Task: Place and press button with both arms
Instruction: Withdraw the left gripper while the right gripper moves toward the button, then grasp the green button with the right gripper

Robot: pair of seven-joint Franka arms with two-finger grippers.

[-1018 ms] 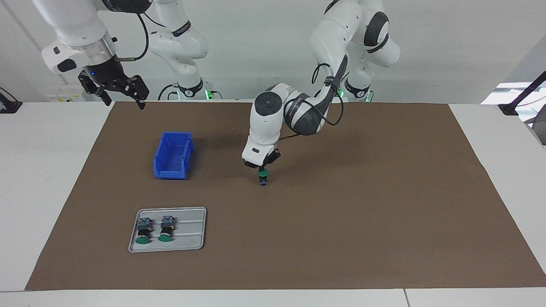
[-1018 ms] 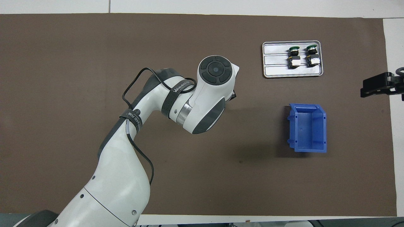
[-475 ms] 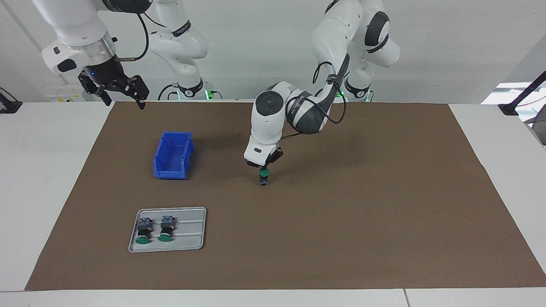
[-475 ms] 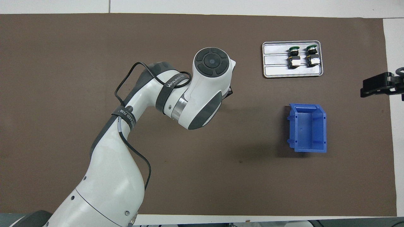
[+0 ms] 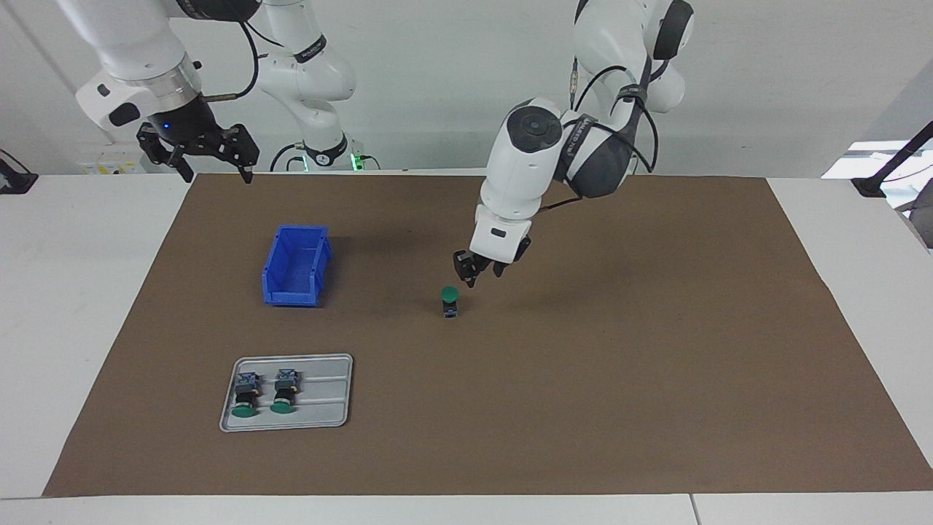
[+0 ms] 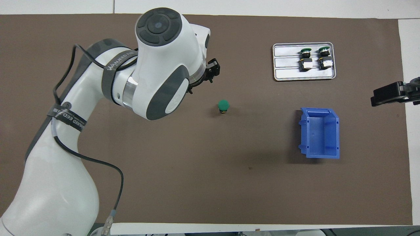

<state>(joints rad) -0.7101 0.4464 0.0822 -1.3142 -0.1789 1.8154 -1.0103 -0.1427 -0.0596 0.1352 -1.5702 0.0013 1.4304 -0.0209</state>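
Note:
One button (image 5: 450, 300) (image 6: 223, 105) stands upright on the brown mat near the table's middle, green cap up, with nothing touching it. My left gripper (image 5: 482, 277) (image 6: 211, 70) hangs open well above the mat, a little off the button toward the left arm's end, holding nothing. Two more buttons (image 5: 246, 394) (image 5: 284, 391) lie on their sides in a grey tray (image 5: 321, 419) (image 6: 295, 78). My right gripper (image 5: 211, 157) (image 6: 390, 95) waits open and empty, raised over the mat's edge at the right arm's end.
A blue open bin (image 5: 295, 264) (image 6: 321, 132) sits on the mat between the tray and the robots, toward the right arm's end. The left arm's elbow and forearm (image 6: 157, 68) cover part of the mat in the overhead view.
My left gripper came off the button, opened, and rose up and away toward the left arm's end. The button stays standing where it was. The right gripper barely shifted.

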